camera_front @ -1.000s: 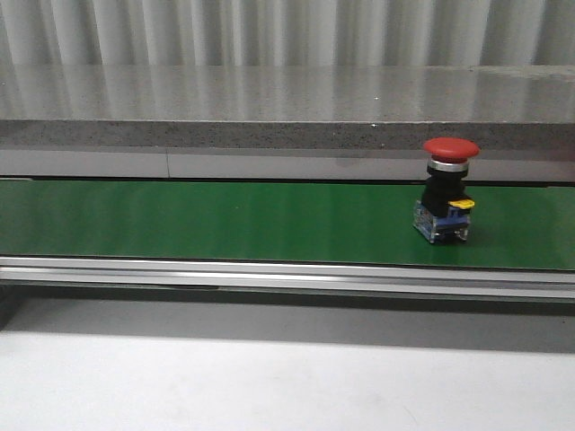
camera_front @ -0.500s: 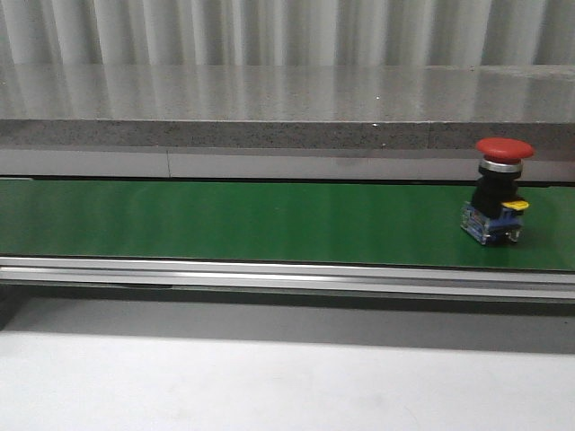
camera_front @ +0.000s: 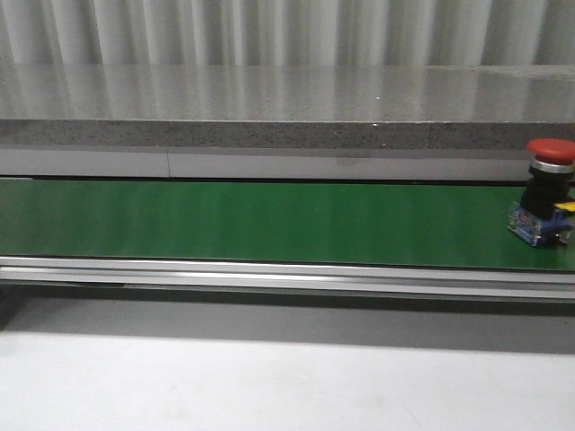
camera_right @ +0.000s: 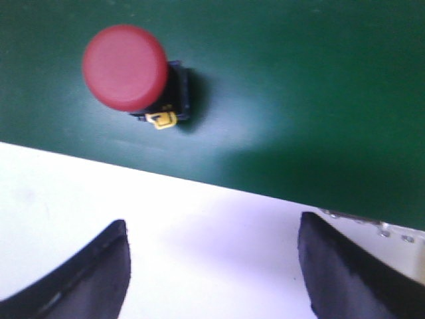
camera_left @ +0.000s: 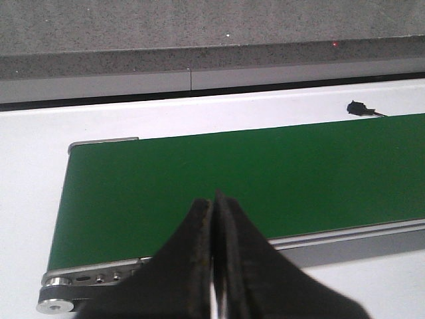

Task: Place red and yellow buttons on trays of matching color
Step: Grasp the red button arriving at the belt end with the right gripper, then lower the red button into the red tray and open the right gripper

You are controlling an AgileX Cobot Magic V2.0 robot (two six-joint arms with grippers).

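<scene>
So the right gripper [camera_right: 212, 266] has its fingers [camera_right: 86, 276] spread wide with nothing between them, hanging over the white surface [camera_right: 199, 226] just on the near side of the green conveyor belt [camera_right: 299, 100]. The red mushroom-head push button [camera_right: 125, 68] stands upright on the belt close to its near edge, a little yellow tab on its base facing the gripper, and from the front it's right at the far right end of the belt [camera_front: 269, 220], partly clipped by the frame edge [camera_front: 545, 191]. Left gripper [camera_left: 214, 266] is the opposite story: fingers pressed together, holding nothing, parked above the left end of the belt, well apart from the button. What worries me: if that belt is running, the button could ride off the right end before the fingers get around it, and it looks top-heavy, so a finger clipping the red cap off-centre could tip it over. Stuff I can't make out: no red or yellow tray shows anywhere, no yellow button either, and whatever lies past the right end of the belt is cut off.
</scene>
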